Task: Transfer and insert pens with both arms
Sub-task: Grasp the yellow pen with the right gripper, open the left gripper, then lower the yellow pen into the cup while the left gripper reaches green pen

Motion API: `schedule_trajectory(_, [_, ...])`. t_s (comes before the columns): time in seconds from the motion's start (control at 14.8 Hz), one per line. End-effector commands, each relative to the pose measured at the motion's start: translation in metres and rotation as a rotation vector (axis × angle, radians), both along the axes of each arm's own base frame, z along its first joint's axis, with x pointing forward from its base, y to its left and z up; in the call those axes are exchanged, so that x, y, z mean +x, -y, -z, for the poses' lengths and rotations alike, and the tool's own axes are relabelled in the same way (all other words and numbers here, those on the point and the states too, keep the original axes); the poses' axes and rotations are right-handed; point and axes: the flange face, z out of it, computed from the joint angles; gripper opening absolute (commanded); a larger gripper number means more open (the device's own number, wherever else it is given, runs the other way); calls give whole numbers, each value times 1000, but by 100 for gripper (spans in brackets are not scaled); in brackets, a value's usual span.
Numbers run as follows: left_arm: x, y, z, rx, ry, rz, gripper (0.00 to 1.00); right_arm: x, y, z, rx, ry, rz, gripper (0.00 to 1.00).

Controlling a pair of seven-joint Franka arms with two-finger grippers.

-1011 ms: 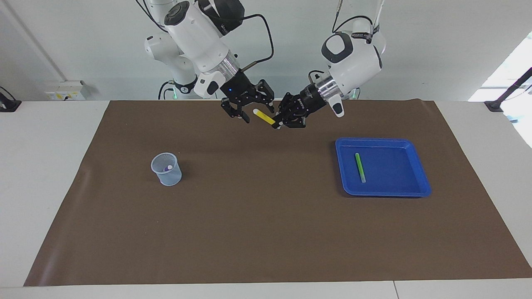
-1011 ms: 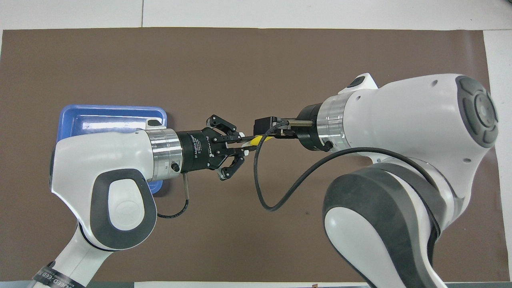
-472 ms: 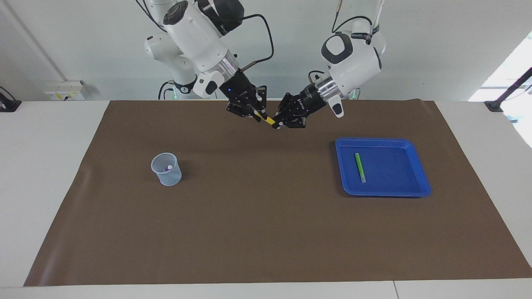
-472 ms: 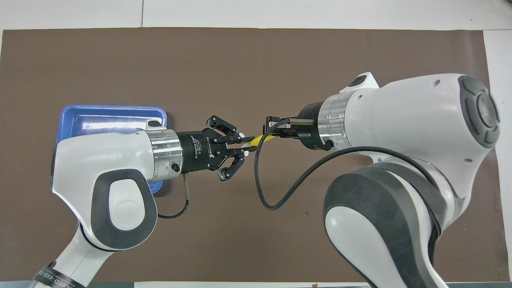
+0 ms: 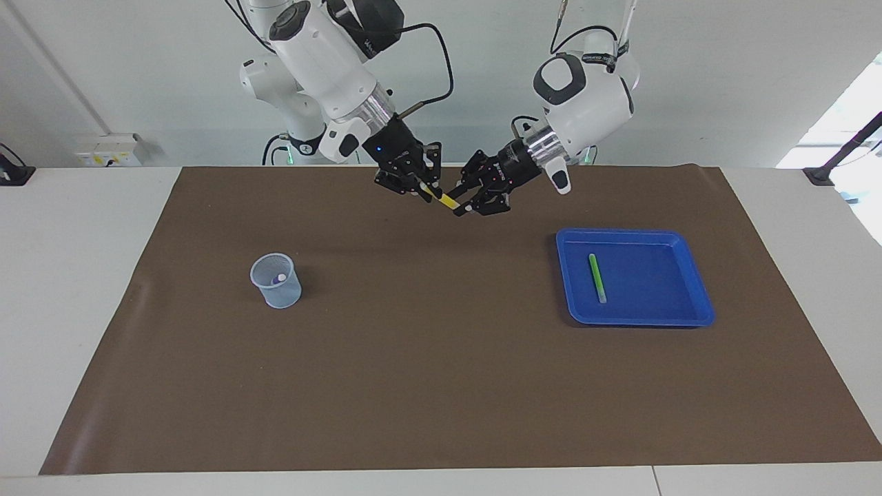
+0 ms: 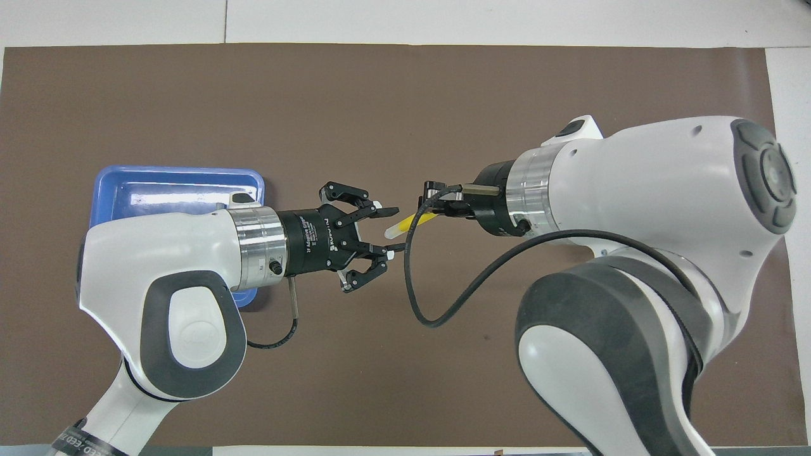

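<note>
- I see both claws raised above the brown mat point(image 5: 441, 386) on the tabletop point(image 5: 76, 289), meeting over the mat's middle stretch at the robots' end.
- My right claw point(image 5: 422, 187) pinches the yellow pen point(image 5: 445, 200) with its fingers pressed together on the upper end; the pen slants downward toward the left claw.
- My left claw point(image 6: 388, 231) has its fingers spread, one on each side of the pen's whitish tip in the overhead view, and I see a gap between them and the pen.
- In the facing view the left claw point(image 5: 467, 200) sits just beside the pen's lower end; I cannot tell there whether anything touches.
- The green pen point(image 5: 597, 277) lies flat in the blue tray point(image 5: 689, 303), which sits on the mat toward the left arm's end of the tabletop.
- The overhead view shows only part of that tray point(image 6: 127, 183), as the left arm covers the rest.
- A pale blue mesh cup point(image 5: 277, 289) stands upright on the mat toward the right arm's end, well apart from the tray.
- Inside the cup I make out the purple pen point(image 5: 278, 278), its whitish tip showing at the rim.
</note>
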Motion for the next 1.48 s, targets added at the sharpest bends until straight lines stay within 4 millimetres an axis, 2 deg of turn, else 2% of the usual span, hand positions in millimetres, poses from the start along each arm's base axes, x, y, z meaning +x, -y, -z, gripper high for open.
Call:
schedule_trajectory(0.0, [-9, -11, -3, -3, 3, -33, 100, -1, 8, 0, 4, 6, 22, 0])
schedule_trajectory(0.2, [-6, -19, -2, 13, 51, -2, 100, 9, 34, 5, -17, 12, 49, 0])
schedule_trajectory(0.27, [-2, -29, 1, 30, 98, 20, 100, 12, 43, 10, -37, 19, 40, 0])
schedule_trajectory(0.34, [-2, -41, 7, 74, 147, 50, 100, 18, 64, 15, -77, 36, 43, 0])
schedule_trajectory(0.54, [2, -69, 18, 189, 253, 210, 100, 18, 98, 31, -236, 83, -19, 0])
schedule_trajectory(0.81, [20, -144, 27, 357, 399, 541, 100, 8, 143, 58, -437, 106, -139, 0])
schedule_trajectory(0.94, [27, -185, 38, 443, 493, 727, 100, 4, 162, 63, -567, 100, -198, 0])
schedule_trajectory(1.08, [33, -212, 48, 530, 592, 915, 100, 0, 173, 64, -645, 87, -256, 0])
schedule_trajectory(1.28, [50, -249, 77, 643, 694, 1184, 100, -4, 184, 70, -745, 46, -294, 0])
schedule_trajectory(1.41, [61, -259, 100, 690, 734, 1353, 100, -8, 188, 83, -762, 22, -301, 0])
